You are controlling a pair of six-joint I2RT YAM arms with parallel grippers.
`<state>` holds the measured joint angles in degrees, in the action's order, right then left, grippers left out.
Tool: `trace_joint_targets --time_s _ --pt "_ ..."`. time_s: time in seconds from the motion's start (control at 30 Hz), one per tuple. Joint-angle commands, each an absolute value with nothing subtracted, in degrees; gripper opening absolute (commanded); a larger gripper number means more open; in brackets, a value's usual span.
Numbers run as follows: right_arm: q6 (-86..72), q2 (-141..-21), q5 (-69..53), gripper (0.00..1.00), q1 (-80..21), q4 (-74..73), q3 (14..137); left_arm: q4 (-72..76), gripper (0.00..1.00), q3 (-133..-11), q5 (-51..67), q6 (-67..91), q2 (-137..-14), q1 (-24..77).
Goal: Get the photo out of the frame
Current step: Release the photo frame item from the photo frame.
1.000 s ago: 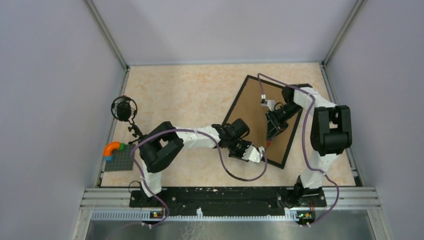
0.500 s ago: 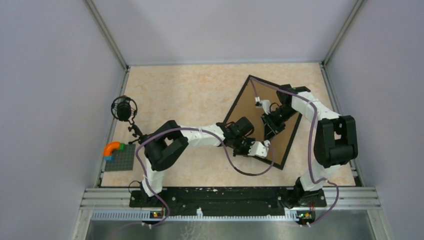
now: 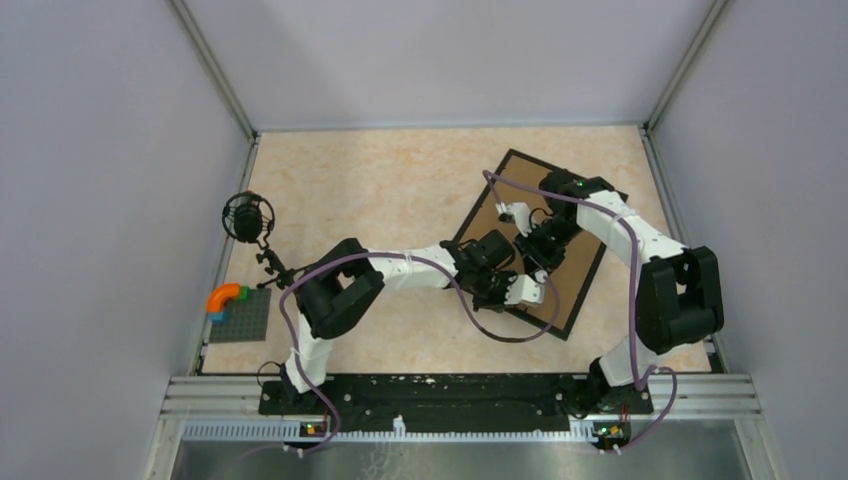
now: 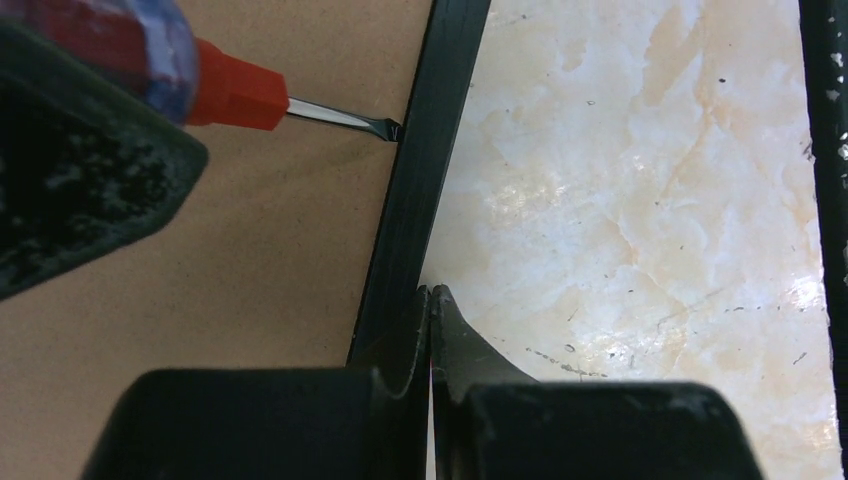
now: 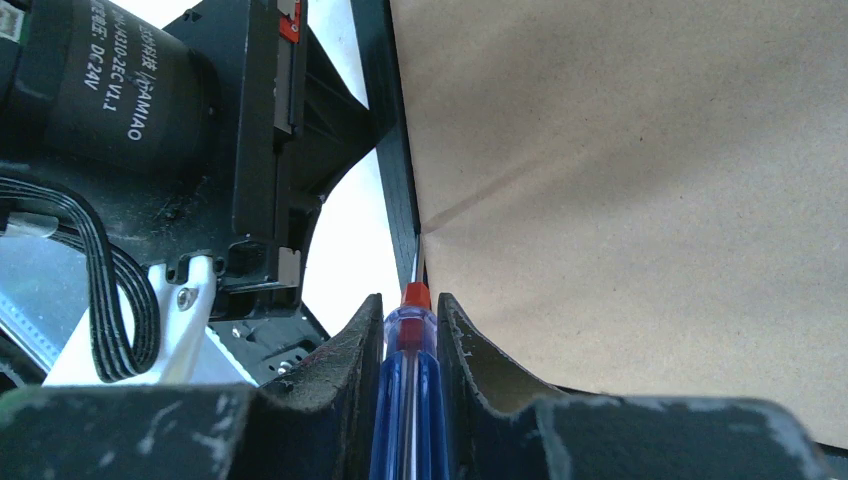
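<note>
My right tool [image 5: 412,310] is clamped on a screwdriver [image 5: 405,400], with both fingers pressed against its clear blue handle just behind the red collar. The thin metal blade points away from me. Its flat tip sits right at the seam where the brown board back [image 4: 250,250] meets the inner edge of the frame [image 4: 425,180]. A faint crease in the board runs out from that spot.

My left tool [image 4: 430,300] is fully closed, with its two fingertips meeting and nothing between them. The tips rest on the frame's black rim on its outer side, near the screwdriver's tip, with bare worktop [image 4: 620,200] just beyond.

From above, the frame lies flat on the right half of the worktop, back side up and turned at a diagonal. Both arms reach in over its near left part, and the two tools are close together there. Only the brown board and the black rim show. The photo cannot be seen from this side.

Well apart, at the left edge of the worktop, a grey baseplate [image 3: 240,318] carries an orange arch [image 3: 224,294].
</note>
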<state>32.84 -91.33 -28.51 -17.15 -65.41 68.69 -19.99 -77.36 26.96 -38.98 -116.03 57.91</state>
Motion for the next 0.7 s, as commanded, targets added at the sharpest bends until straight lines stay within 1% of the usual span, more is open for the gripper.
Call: trace_joint_targets --time_s 0.0,0.23,0.33,0.4,0.47,0.53,0.57,0.67 --pt "32.2 -91.7 -30.2 0.0 -19.7 -76.9 65.7 -14.2 0.0 -77.5 12.4 -38.3 -122.6 56.1" --pt "33.8 -91.9 -32.2 0.0 -19.7 -78.6 66.7 -14.9 0.0 -78.4 10.7 -35.7 -123.3 56.1" --pt "32.3 -91.6 -31.3 0.0 -19.3 -76.8 68.4 -15.5 0.0 -77.8 11.8 -36.5 -122.2 56.1" --pt "28.6 -91.7 -30.6 0.0 -17.0 -73.7 70.9 -17.5 0.05 -76.9 16.5 -38.4 -119.6 56.2" --pt "25.6 -92.8 -31.3 0.0 -13.5 -71.6 74.9 -18.2 0.12 -74.8 18.7 -40.0 -115.5 56.9" --pt "21.5 -93.9 -32.0 0.0 -9.7 -69.5 79.4 -22.8 0.23 -74.7 25.1 -42.4 -111.6 57.0" --pt "18.8 -94.2 -33.7 0.0 -7.2 -68.1 81.4 -24.4 0.28 -75.2 26.8 -42.0 -109.8 57.1" --pt "11.7 -94.3 -37.8 0.0 -0.6 -63.8 83.0 -27.5 0.35 -78.9 28.4 -36.5 -106.0 56.6"
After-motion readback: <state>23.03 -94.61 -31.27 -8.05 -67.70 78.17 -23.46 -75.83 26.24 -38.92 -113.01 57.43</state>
